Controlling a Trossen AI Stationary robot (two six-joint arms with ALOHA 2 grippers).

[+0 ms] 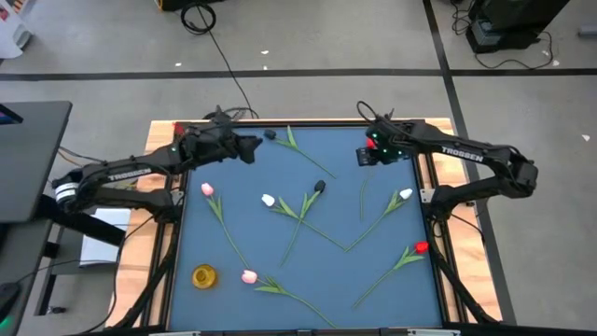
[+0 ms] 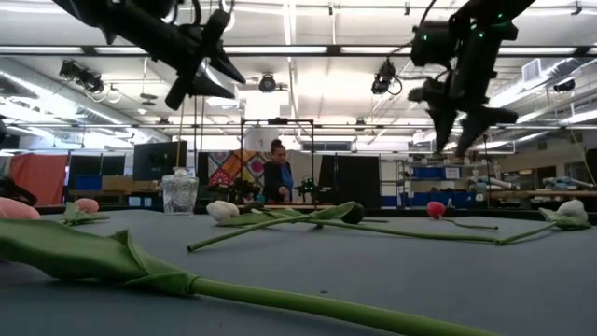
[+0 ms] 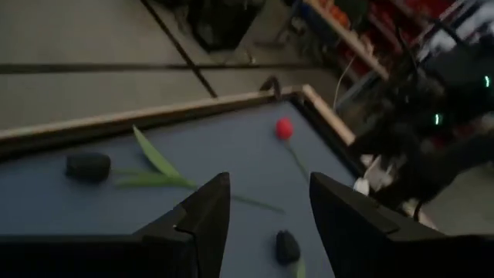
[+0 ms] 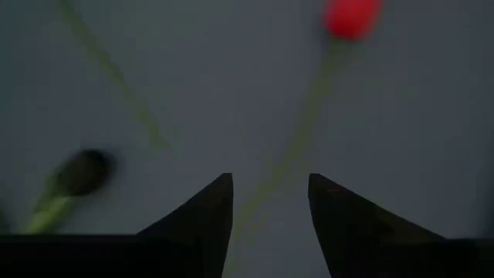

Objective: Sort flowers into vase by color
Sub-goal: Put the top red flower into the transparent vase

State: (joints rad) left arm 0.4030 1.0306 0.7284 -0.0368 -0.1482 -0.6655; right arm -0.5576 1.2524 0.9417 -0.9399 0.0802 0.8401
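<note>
Both tools hang empty above the blue table (image 1: 308,271): left tool (image 1: 254,146) parted, right tool (image 1: 366,157) parted over a red tulip (image 4: 351,17).

Both arms matte black, chunky segmented links, white "TROSSEN" lettering along the forearm of each. Left arm (image 1: 140,173) has a pale grey-white band near its base joint. Right arm (image 1: 466,159) has small green indicator lights at the wrist housing; these also show from table level. Thin black cables loop off the wrist sections. Left gripper (image 3: 266,224) and right gripper (image 4: 270,224): two dark, flat, wedge-shaped fingers each, tapering to blunt tips, plain inner faces, no visible pads or markings.
</note>
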